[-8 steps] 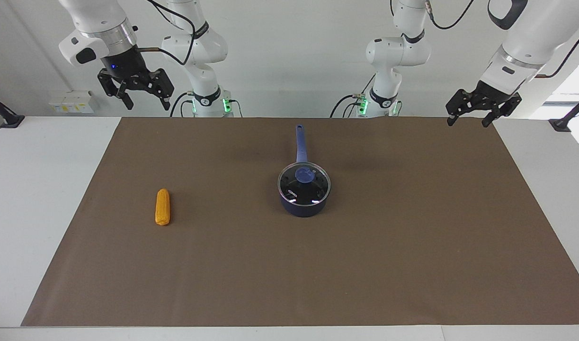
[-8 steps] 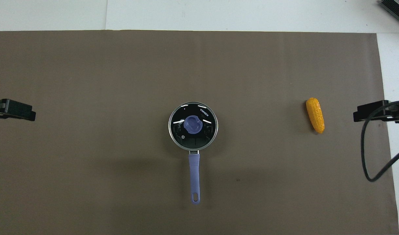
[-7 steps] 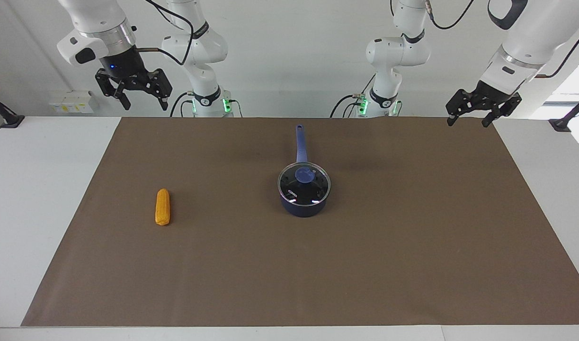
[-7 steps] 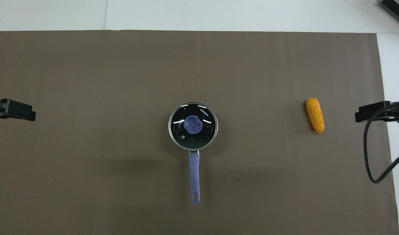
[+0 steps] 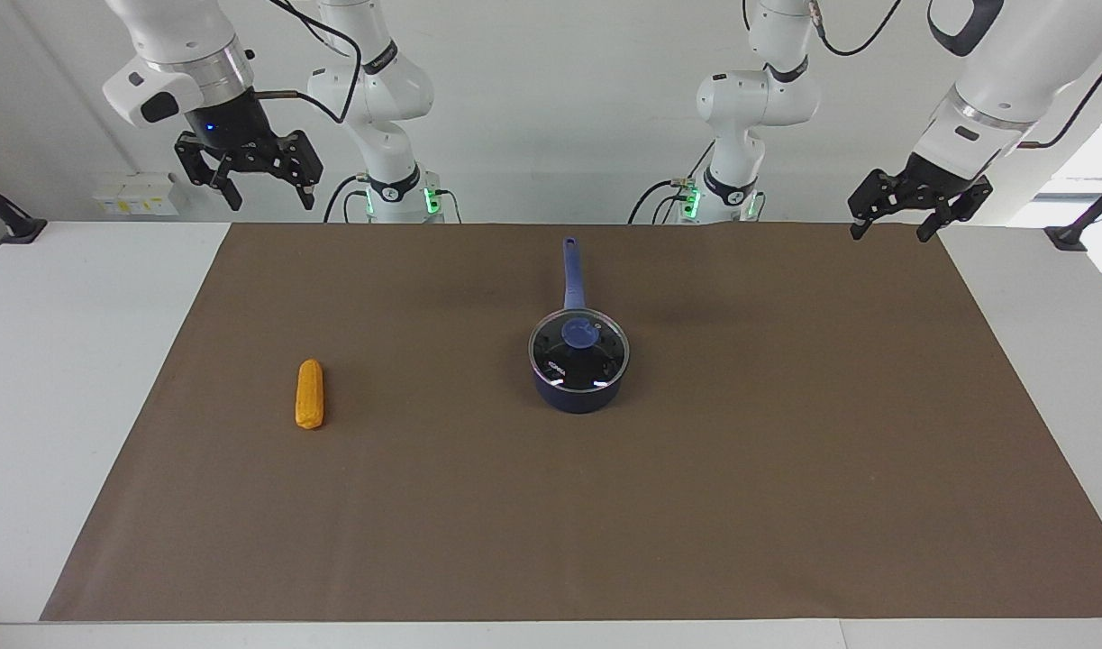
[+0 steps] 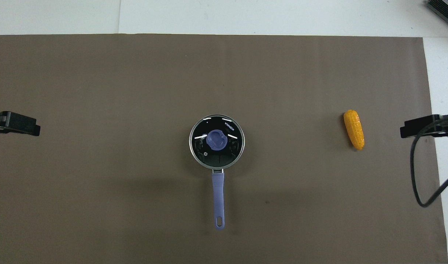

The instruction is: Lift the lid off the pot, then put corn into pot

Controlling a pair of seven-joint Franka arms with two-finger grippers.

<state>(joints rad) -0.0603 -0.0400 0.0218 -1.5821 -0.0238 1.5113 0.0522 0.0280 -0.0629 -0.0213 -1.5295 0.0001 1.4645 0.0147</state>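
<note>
The navy pot [image 5: 578, 397] stands in the middle of the brown mat, its long handle [image 6: 218, 194] pointing toward the robots. The glass lid [image 5: 578, 335] with the blue knob sits on the pot [image 6: 217, 140]. The yellow-orange corn [image 5: 309, 394] lies on the mat toward the right arm's end [image 6: 354, 129]. My right gripper [image 5: 268, 191] is open, empty, raised over the mat's edge at its own end. My left gripper [image 5: 890, 231] is open, empty, raised over the mat's edge at its own end.
The brown mat [image 5: 785, 469] covers most of the white table. A black cable [image 6: 416, 176] hangs from the right arm over the mat's edge. The gripper tips show at the side edges of the overhead view [image 6: 22, 124] [image 6: 418, 126].
My right gripper has hardly moved. The left gripper, pot, lid and corn have not moved.
</note>
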